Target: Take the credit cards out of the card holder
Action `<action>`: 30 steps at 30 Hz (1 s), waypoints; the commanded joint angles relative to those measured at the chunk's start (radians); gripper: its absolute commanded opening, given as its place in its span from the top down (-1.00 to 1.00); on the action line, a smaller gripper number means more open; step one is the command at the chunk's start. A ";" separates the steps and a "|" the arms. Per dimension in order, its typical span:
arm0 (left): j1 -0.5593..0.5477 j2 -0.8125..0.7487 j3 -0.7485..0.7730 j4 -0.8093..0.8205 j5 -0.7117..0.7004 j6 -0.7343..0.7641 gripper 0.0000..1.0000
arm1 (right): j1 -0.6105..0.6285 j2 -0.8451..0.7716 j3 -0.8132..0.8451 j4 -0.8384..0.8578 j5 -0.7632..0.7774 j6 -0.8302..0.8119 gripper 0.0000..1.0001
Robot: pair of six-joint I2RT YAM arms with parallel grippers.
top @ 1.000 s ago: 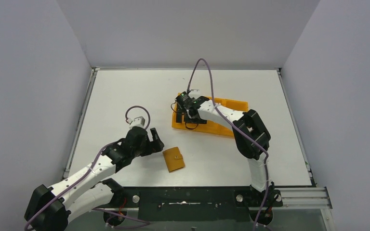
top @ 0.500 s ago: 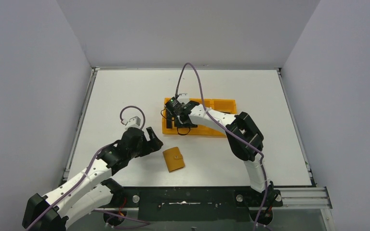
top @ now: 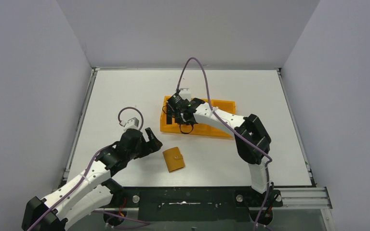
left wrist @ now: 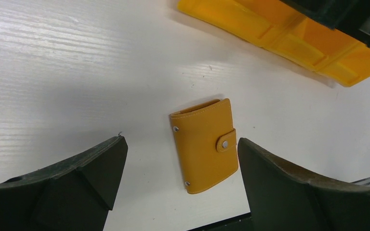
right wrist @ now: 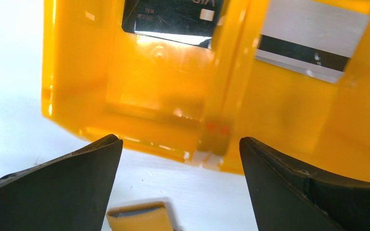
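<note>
Left claw [left wrist: 182, 144]: spread wide and empty; in its wrist view the card holder [left wrist: 204, 144] shows between the two fingers, touching neither.
Right claw [right wrist: 180, 142]: spread wide and empty, above the 9 o'clock end of the orange tray [right wrist: 77, 72].
Card holder: folded shut with the snap tab fastened, flat on the white bench [top: 125, 96]; in the top view it is near the left claw at its 4 o'clock, and apart from the tray at its 7 o'clock.
Dark card [right wrist: 173, 17]: in the tray's end compartment, at 12 o'clock of the right claw.
Grey card [right wrist: 313, 38]: has a black stripe across it; in the next compartment, at 2 o'clock.
Writing: pale print on the dark card, too small and cropped to read.
Cut off: both cards run past the wrist view's top edge; a tan scrap [right wrist: 139, 219] at 6 o'clock is too cropped to name.
Hidden: in the top view the right arm covers the cards.
</note>
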 commanded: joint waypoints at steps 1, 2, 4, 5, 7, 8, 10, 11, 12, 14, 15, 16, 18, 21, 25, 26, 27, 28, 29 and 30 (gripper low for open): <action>0.023 -0.025 0.003 -0.006 -0.035 -0.014 -0.75 | 0.005 -0.187 -0.077 0.031 0.073 -0.013 -0.96; 0.030 -0.029 0.004 -0.009 -0.037 -0.015 -0.77 | 0.007 -0.212 -0.101 0.034 0.082 -0.011 -0.96; 0.046 -0.039 0.002 -0.010 -0.036 -0.014 -0.84 | 0.015 -0.269 -0.157 0.040 0.115 -0.001 -0.95; 0.054 -0.043 0.000 -0.012 -0.038 -0.016 -0.85 | 0.023 -0.301 -0.191 0.047 0.150 0.005 -0.95; 0.072 -0.050 -0.004 -0.028 -0.046 -0.039 -0.86 | 0.043 -0.369 -0.264 0.050 0.249 0.062 -0.95; 0.083 -0.054 -0.006 -0.039 -0.046 -0.049 -0.86 | 0.051 -0.406 -0.310 0.062 0.271 0.085 -0.95; 0.107 -0.063 -0.013 -0.042 -0.026 -0.038 -0.87 | 0.048 -0.482 -0.440 0.170 0.218 0.099 -0.95; 0.114 -0.069 -0.018 -0.035 -0.009 -0.033 -0.87 | 0.046 -0.520 -0.500 0.231 0.167 0.094 -0.95; 0.119 -0.075 -0.024 -0.023 0.003 -0.031 -0.87 | 0.046 -0.554 -0.552 0.289 0.110 0.094 -0.95; 0.125 -0.078 -0.033 -0.013 0.020 -0.037 -0.87 | 0.050 -0.613 -0.657 0.405 0.002 0.103 -0.99; 0.127 -0.081 -0.036 -0.011 0.026 -0.038 -0.85 | 0.053 -0.635 -0.703 0.460 -0.041 0.119 -0.97; 0.128 -0.086 -0.038 -0.011 0.028 -0.042 -0.84 | 0.059 -0.663 -0.751 0.513 -0.058 0.131 -0.91; 0.130 -0.096 -0.047 -0.017 0.019 -0.055 -0.82 | 0.071 -0.678 -0.806 0.577 -0.070 0.141 -0.84; 0.134 -0.119 -0.062 -0.019 0.011 -0.070 -0.81 | 0.087 -0.641 -0.782 0.523 -0.051 0.158 -0.80; 0.136 -0.139 -0.064 -0.033 -0.004 -0.078 -0.78 | 0.116 -0.544 -0.674 0.362 0.050 0.172 -0.79; 0.136 -0.142 -0.064 -0.038 -0.009 -0.079 -0.78 | 0.121 -0.522 -0.633 0.330 0.074 0.173 -0.80; 0.136 -0.145 -0.064 -0.042 -0.009 -0.080 -0.78 | 0.123 -0.496 -0.600 0.289 0.096 0.173 -0.81; 0.137 -0.148 -0.065 -0.043 -0.010 -0.081 -0.77 | 0.124 -0.472 -0.566 0.257 0.124 0.174 -0.83; 0.138 -0.149 -0.066 -0.043 -0.008 -0.083 -0.77 | 0.124 -0.447 -0.527 0.233 0.141 0.175 -0.84; 0.138 -0.150 -0.067 -0.043 -0.007 -0.083 -0.77 | 0.123 -0.421 -0.491 0.204 0.165 0.169 -0.85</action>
